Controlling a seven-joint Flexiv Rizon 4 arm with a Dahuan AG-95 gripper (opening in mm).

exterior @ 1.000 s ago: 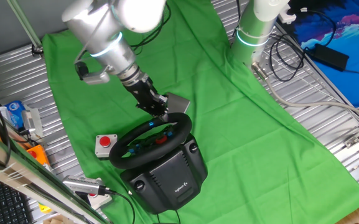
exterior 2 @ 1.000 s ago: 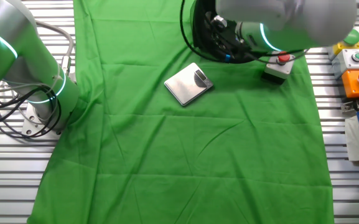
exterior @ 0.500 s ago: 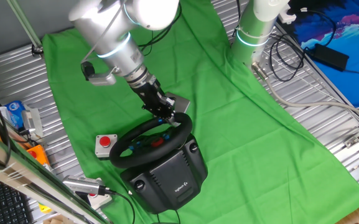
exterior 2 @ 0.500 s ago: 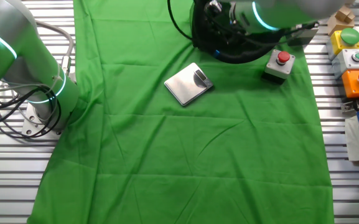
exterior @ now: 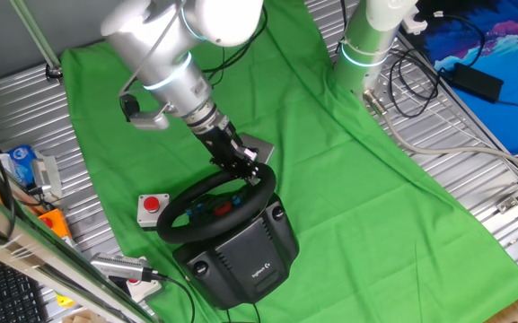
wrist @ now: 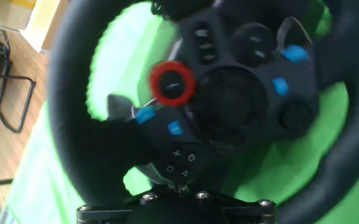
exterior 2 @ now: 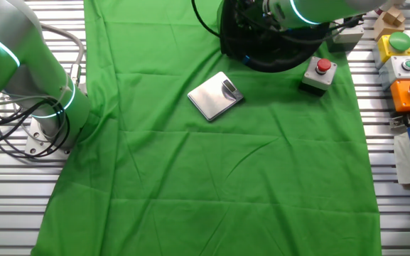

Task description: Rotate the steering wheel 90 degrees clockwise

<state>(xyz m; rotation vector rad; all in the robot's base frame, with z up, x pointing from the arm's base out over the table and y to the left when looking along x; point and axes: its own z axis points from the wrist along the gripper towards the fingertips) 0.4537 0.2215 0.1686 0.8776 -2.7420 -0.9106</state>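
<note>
The black steering wheel (exterior: 176,212) sits on its bulky black base (exterior: 245,257) on the green cloth. My gripper (exterior: 255,173) reaches down from the upper left and is closed on the far right part of the rim. In the other fixed view only the wheel's lower rim (exterior 2: 267,66) shows at the top edge, under the arm. The hand view looks across the wheel's face: the rim (wrist: 67,93) curves round the hub with its red dial (wrist: 173,84) and blue buttons, all blurred. My fingertips are hidden below the frame's dark bottom edge.
A small grey box with a red button (exterior: 153,207) lies left of the wheel. A flat grey plate (exterior 2: 216,95) lies just beyond the wheel. A second arm's base (exterior: 366,49) stands at the cloth's far edge. Button boxes (exterior 2: 403,71) sit beside the cloth.
My gripper has swung right and slightly down along the wheel's far rim, and the arm's elbow has shifted right. The wheel's rim has moved with it.
</note>
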